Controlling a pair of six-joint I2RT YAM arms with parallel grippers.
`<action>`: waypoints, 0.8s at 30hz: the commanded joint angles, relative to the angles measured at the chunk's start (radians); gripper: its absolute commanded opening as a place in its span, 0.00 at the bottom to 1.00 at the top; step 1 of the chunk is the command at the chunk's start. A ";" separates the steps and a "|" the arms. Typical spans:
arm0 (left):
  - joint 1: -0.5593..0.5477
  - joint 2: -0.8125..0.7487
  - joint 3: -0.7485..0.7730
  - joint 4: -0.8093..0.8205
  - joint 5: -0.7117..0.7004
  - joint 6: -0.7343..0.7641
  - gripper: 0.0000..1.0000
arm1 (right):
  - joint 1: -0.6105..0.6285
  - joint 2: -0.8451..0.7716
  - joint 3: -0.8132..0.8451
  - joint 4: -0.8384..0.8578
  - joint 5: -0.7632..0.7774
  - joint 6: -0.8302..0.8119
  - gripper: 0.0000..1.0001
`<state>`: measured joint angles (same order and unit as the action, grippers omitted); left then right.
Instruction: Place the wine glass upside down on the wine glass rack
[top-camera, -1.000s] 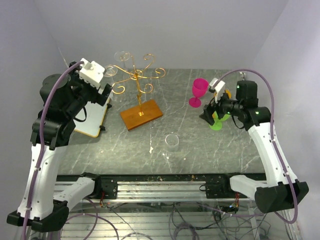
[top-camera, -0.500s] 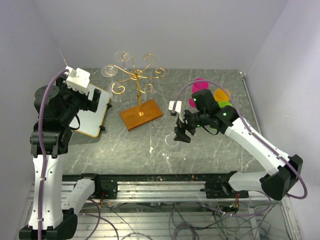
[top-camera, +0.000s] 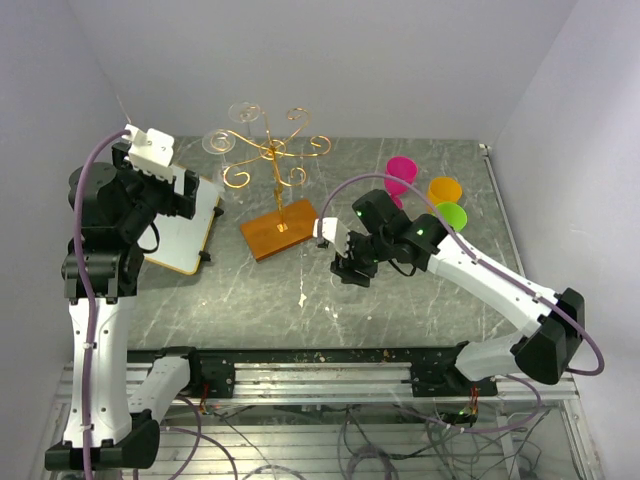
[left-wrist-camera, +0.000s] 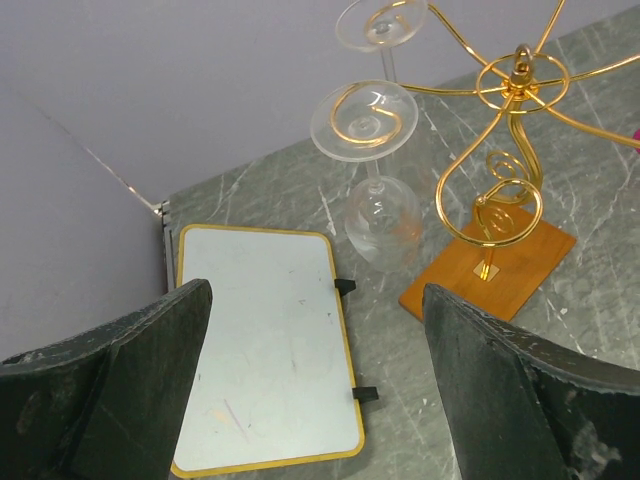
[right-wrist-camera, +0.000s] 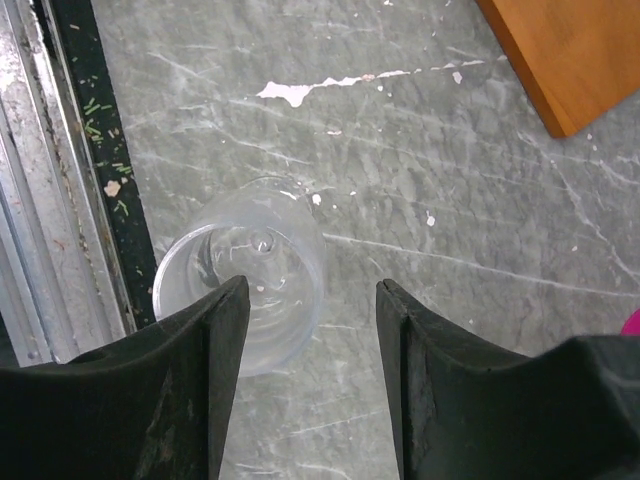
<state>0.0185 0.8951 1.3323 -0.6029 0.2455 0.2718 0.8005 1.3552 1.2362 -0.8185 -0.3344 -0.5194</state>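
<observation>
Right gripper (right-wrist-camera: 312, 285) stood partly open, fingers apart w/ bare table (right-wrist-camera: 480, 200) showing btwn them; it clamped nothing. The wine glass (right-wrist-camera: 262, 250) stood upright on the table, mouth up, just off the inner edge of the gripper's left finger (right-wrist-camera: 190, 390), not centred in the gap. That finger overlapped the bowl's near side in the wrist view; poss. touching the rim, but the angle didn't settle it. The other finger was apart from the glass.

Left gripper (left-wrist-camera: 318, 290) was spread wide and held nothing, raised above the white board (left-wrist-camera: 265, 340) at table left.

The wine glass rack (left-wrist-camera: 505, 185) stood mid-table on its wood base (left-wrist-camera: 495, 270), the glass near that base's front corner, toward the arms. One clear glass (left-wrist-camera: 378, 205) hung upside down from a scroll arm; a second foot (left-wrist-camera: 385, 22) was cut off at the frame top.

In the top view the right gripper (top-camera: 350, 268) covered the wine glass almost entirely. Stem and foot showed only through the bowl. Pink (top-camera: 400, 170), orange (top-camera: 444, 190) and green (top-camera: 451, 215) cups sat behind the right arm, partly hidden.
</observation>
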 joint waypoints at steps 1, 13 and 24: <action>0.017 -0.006 0.010 0.048 0.051 -0.027 0.96 | 0.022 0.013 0.027 -0.003 0.052 -0.015 0.52; 0.043 -0.010 -0.003 0.049 0.087 -0.040 0.95 | 0.030 0.029 0.036 -0.004 0.067 -0.029 0.32; 0.053 0.003 -0.026 0.068 0.111 -0.071 0.94 | 0.029 0.007 0.003 0.035 0.087 -0.047 0.18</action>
<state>0.0555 0.8944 1.3174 -0.5823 0.3206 0.2340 0.8257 1.3735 1.2434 -0.8124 -0.2630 -0.5488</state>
